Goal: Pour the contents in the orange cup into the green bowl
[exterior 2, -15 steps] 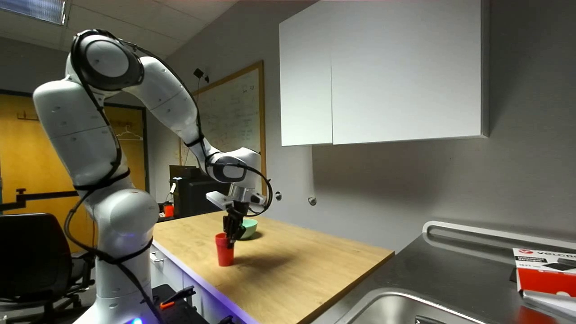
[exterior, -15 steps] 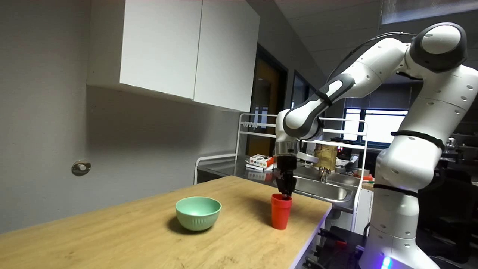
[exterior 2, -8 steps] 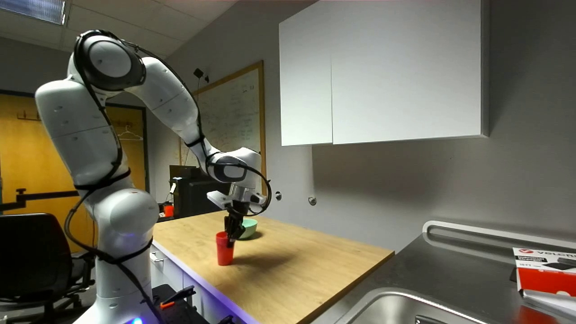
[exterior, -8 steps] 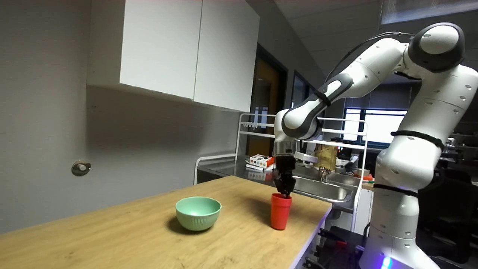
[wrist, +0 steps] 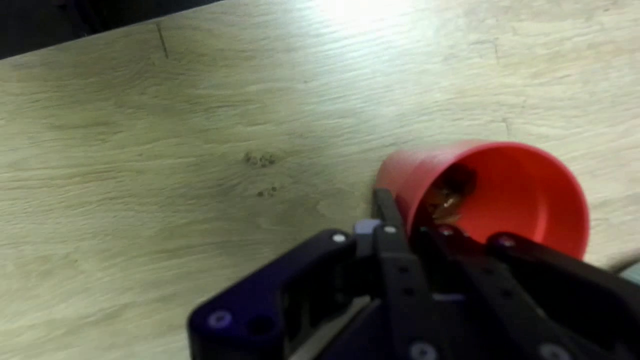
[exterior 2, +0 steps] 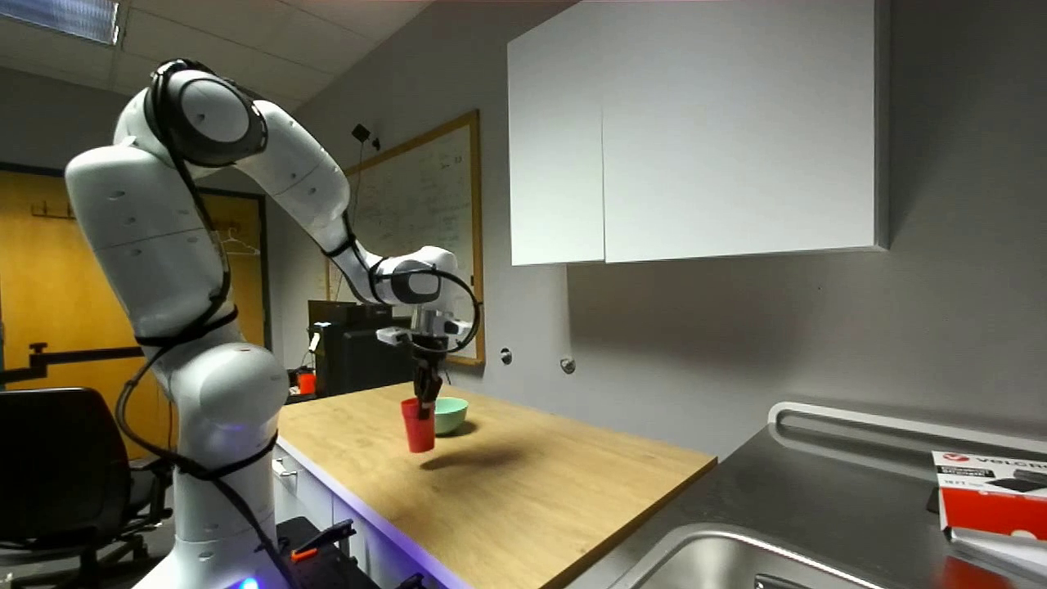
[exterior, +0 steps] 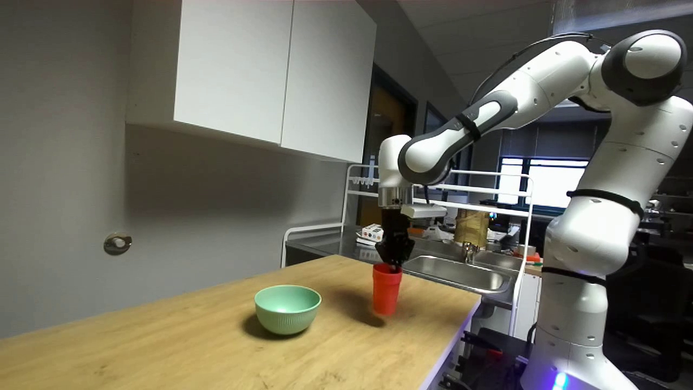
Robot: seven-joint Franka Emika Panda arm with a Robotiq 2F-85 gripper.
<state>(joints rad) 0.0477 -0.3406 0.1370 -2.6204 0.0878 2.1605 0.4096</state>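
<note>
The orange cup [exterior: 386,292] is a red-orange tumbler held a little above the table, nearly upright with a slight tilt. It also shows in an exterior view [exterior 2: 418,433] and in the wrist view [wrist: 515,195], where shiny brownish contents lie inside. My gripper [exterior: 394,264] is shut on the cup's wall, one finger inside the cup and one outside, as the wrist view [wrist: 411,220] shows. The green bowl [exterior: 287,314] stands upright on the table, apart from the cup. In an exterior view the bowl [exterior 2: 450,417] is partly hidden behind the cup and gripper.
The wooden table [exterior: 178,346] meets a wall at the back. A white cabinet [exterior: 233,70] hangs above it. A metal sink [exterior: 460,273] and a white rack [exterior: 520,208] stand beyond the table's end. A box [exterior 2: 990,491] lies on the dark counter.
My gripper has lifted the orange cup off the table. Cup and arm have moved up and toward the green bowl. The bowl has not moved.
</note>
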